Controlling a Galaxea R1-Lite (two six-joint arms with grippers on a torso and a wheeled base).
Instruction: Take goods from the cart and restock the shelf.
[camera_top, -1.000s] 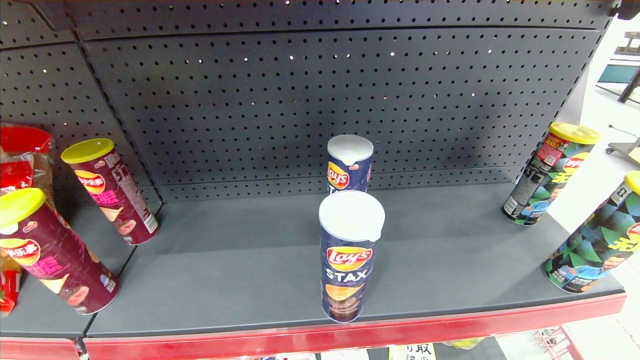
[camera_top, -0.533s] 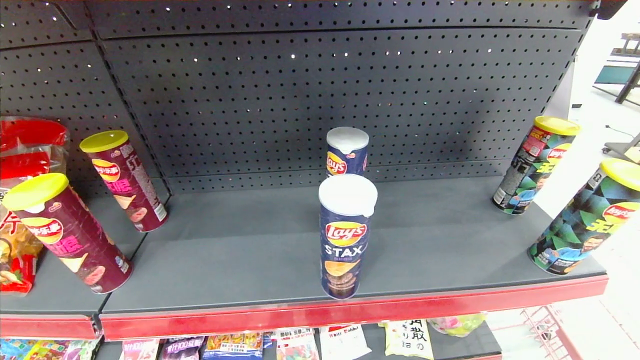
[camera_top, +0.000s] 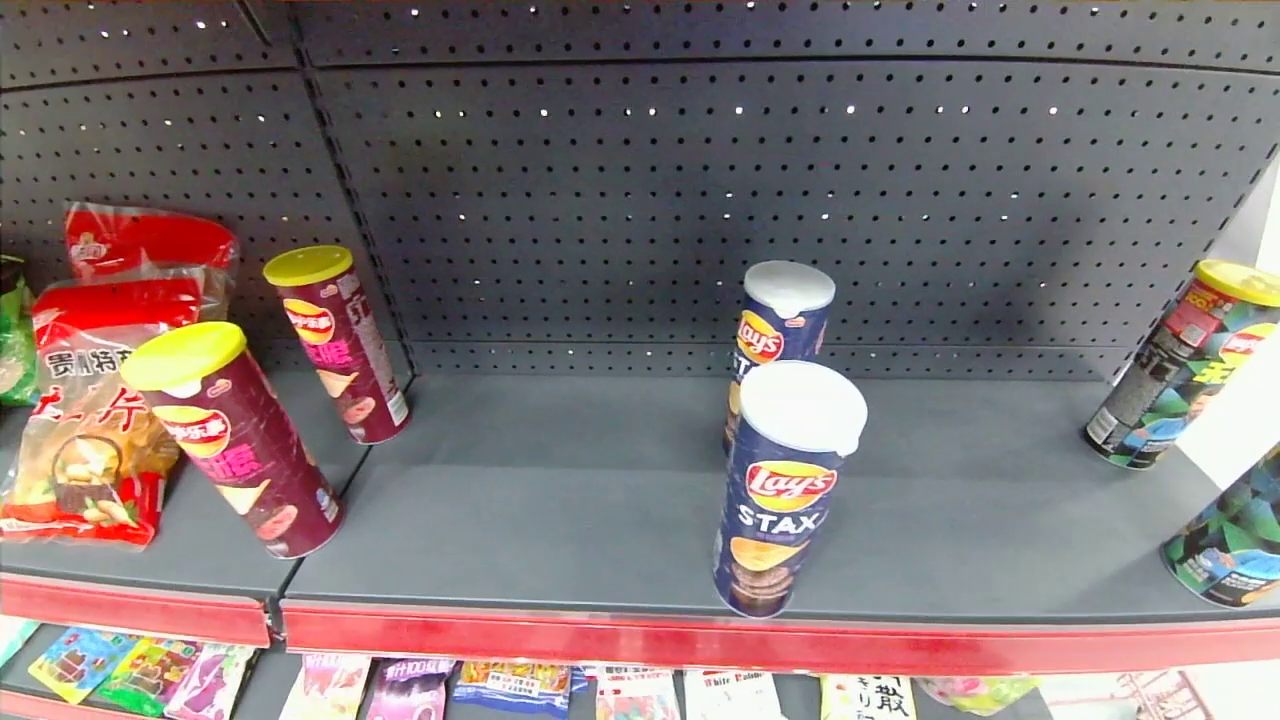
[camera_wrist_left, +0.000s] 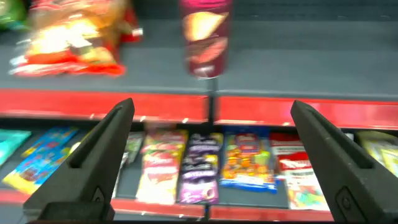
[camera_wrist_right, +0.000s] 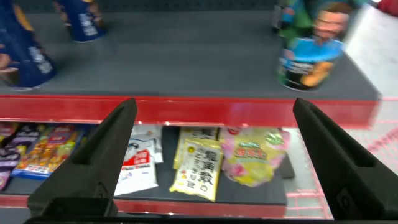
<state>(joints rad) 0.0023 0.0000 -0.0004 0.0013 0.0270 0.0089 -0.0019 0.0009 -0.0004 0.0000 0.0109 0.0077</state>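
Observation:
Two navy chip cans with white lids stand mid-shelf, one at the front (camera_top: 785, 490) and one behind it (camera_top: 785, 310). They rest on a dark grey shelf (camera_top: 560, 480) with a red front edge. My left gripper (camera_wrist_left: 211, 107) is open and empty, level with the red shelf edge (camera_wrist_left: 155, 106), below a maroon can (camera_wrist_left: 205, 37). My right gripper (camera_wrist_right: 214, 104) is also open and empty, in front of the shelf edge. From there a navy can (camera_wrist_right: 22, 50) shows on one side and a green-black can (camera_wrist_right: 308, 43) on the other.
Two maroon cans with yellow lids (camera_top: 235, 440) (camera_top: 335, 340) and red snack bags (camera_top: 90, 400) fill the shelf's left. Green-black cans (camera_top: 1170, 365) (camera_top: 1225, 545) stand at the right. Bare shelf lies between the maroon and navy cans. Snack packets (camera_wrist_left: 199, 168) (camera_wrist_right: 199, 162) lie on the lower shelf.
The head camera has swung left, so the whole shelf picture has slid right and more of the snack bags show. The cans keep their places on the shelf.

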